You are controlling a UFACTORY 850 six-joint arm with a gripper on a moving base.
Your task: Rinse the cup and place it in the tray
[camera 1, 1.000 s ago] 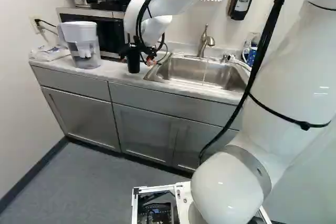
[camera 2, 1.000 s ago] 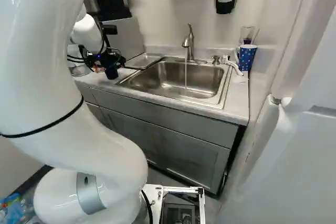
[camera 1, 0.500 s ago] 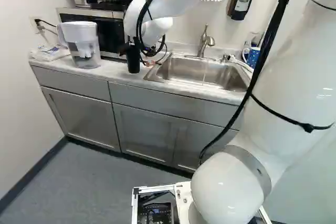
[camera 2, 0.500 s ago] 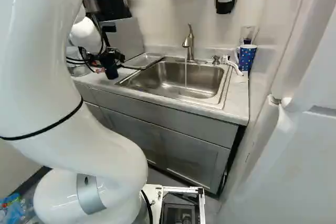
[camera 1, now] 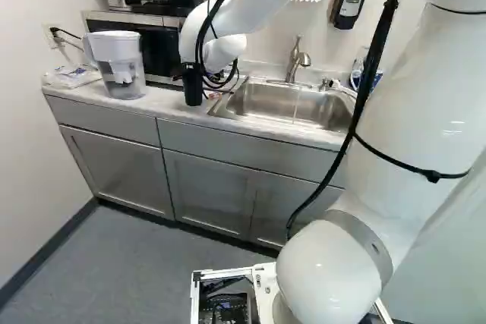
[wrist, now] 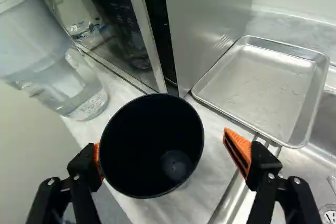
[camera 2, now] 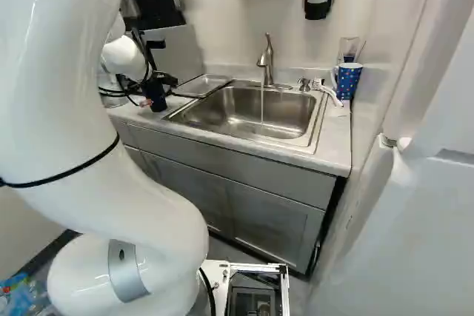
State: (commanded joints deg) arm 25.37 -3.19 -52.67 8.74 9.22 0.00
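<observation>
We observe bright, diffuse light in all views: small highlights glare on the white arm [camera 1: 437, 104], pale reflections streak the steel sink [camera 2: 270, 105], the tray [wrist: 268, 93] gleams softly, and the cup's [wrist: 136, 140] interior is nearly black.

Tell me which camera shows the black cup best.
The wrist view: it looks into the black cup. The left base view shows only its outside, beneath the arm; the right base view, a partly covered side.
</observation>
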